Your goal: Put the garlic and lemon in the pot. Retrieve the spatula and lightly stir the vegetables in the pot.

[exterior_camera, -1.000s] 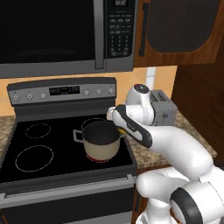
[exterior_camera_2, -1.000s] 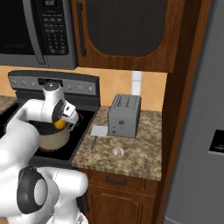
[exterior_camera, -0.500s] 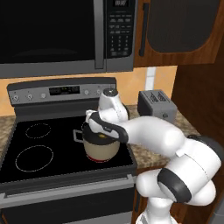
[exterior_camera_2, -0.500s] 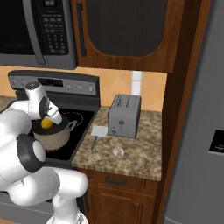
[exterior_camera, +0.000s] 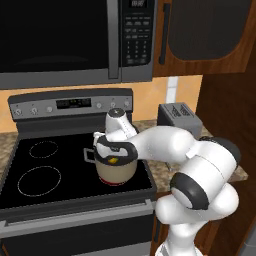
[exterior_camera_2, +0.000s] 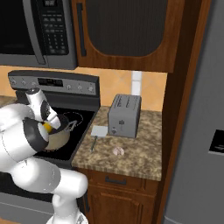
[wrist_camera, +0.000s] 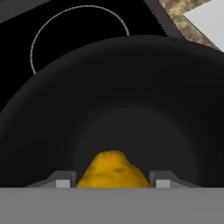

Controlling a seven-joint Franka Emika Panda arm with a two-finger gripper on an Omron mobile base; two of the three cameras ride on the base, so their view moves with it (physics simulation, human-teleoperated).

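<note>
In the left base view the arm has settled slightly lower at the pot, where it already was a second ago, and the gripper (exterior_camera: 114, 160) now hangs right over the pot (exterior_camera: 116, 170) on the front right burner, with a spot of yellow, the lemon (exterior_camera: 114, 160), showing between its fingers at the pot's mouth. In the right base view the same shift shows: the hand was already at the pot (exterior_camera_2: 57, 139) and has settled slightly lower, and the lemon (exterior_camera_2: 47, 127) sits at the hand just above the pot's rim. On the counter (exterior_camera_2: 140, 153) beside the stove the spatula (exterior_camera_2: 98, 133) lies in front of the toaster (exterior_camera_2: 124, 115), and the garlic (exterior_camera_2: 118, 151) rests a little nearer the counter's front edge, both untouched and well apart from the pot. In the hand view the lemon (wrist_camera: 113, 171) is pinched between the two finger tips, the jaws closed only as far as the fruit allows, and behind it lies the dark inside of the pot (wrist_camera: 131, 87), with nothing else visible in it. I judge that the carry is over and the lemon is placed for release; letting go here should drop it inside. After that the garlic and then the spatula remain to be fetched, so the task looks well short of halfway.
</note>
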